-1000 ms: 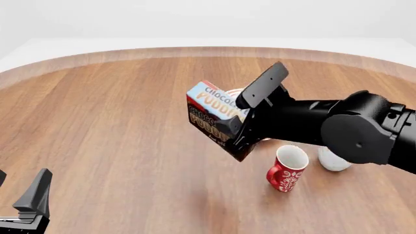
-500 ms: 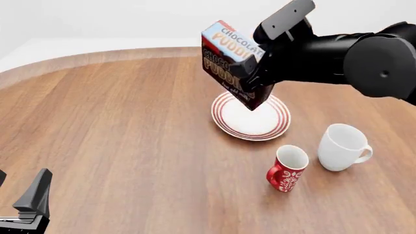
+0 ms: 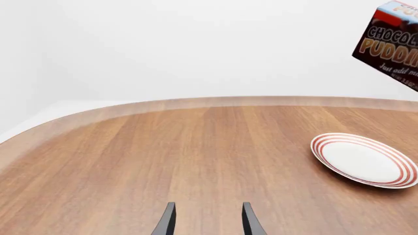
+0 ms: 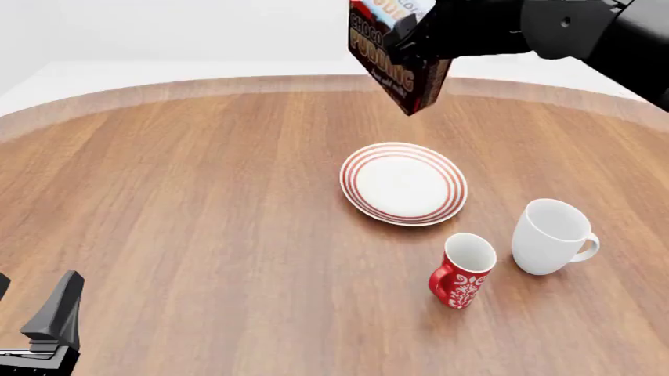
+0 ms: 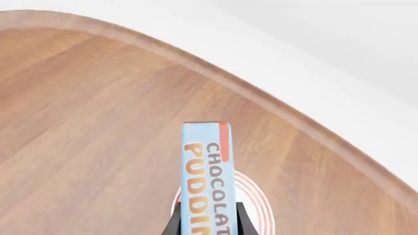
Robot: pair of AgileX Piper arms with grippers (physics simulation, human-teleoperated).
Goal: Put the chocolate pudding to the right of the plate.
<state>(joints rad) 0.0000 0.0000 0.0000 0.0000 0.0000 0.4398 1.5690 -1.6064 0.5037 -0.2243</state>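
The chocolate pudding carton (image 4: 395,59) hangs tilted high above the table, over the far side of the plate, held by my right gripper (image 4: 410,31), which is shut on it. The right wrist view shows its light-blue top (image 5: 205,181) between the fingers, with the plate's red rings (image 5: 261,203) far below. The white plate with red rings (image 4: 403,183) lies on the table's middle; it also shows in the left wrist view (image 3: 363,159), as does the carton (image 3: 392,44). My left gripper (image 3: 205,223) is open and empty, low at the near left (image 4: 52,325).
A red patterned mug (image 4: 461,271) stands just in front of the plate's right side. A white mug (image 4: 550,236) stands to the right of it. The wooden table's curved far edge (image 4: 209,88) runs behind the plate.
My right gripper has lifted the pudding carton from table level in front of the plate up and away, to high above the plate's far side. The left arm has not moved.
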